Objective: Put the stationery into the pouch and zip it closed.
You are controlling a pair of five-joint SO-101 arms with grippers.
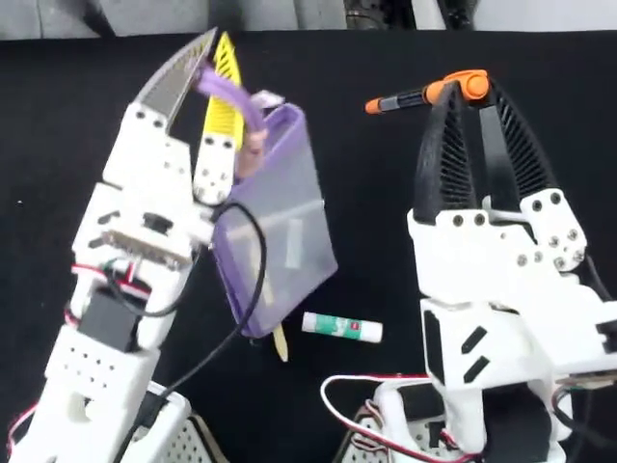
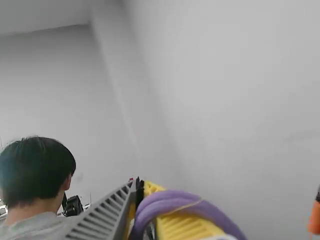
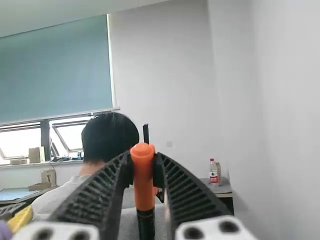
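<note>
The left end effector [image 1: 218, 56] is clamping the hanging pouch [image 1: 280, 222], the right end effector [image 1: 469, 93] is gripping a marker [image 1: 416, 98], and a glue stick [image 1: 341, 327] is lying unpacked, with zipping not yet done.

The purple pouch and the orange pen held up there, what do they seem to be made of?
The pouch looks like soft, translucent plastic with a slight gloss: contents show faintly through its wall. The pen is probably hard, smooth plastic, judging by its even orange and black surface.
</note>
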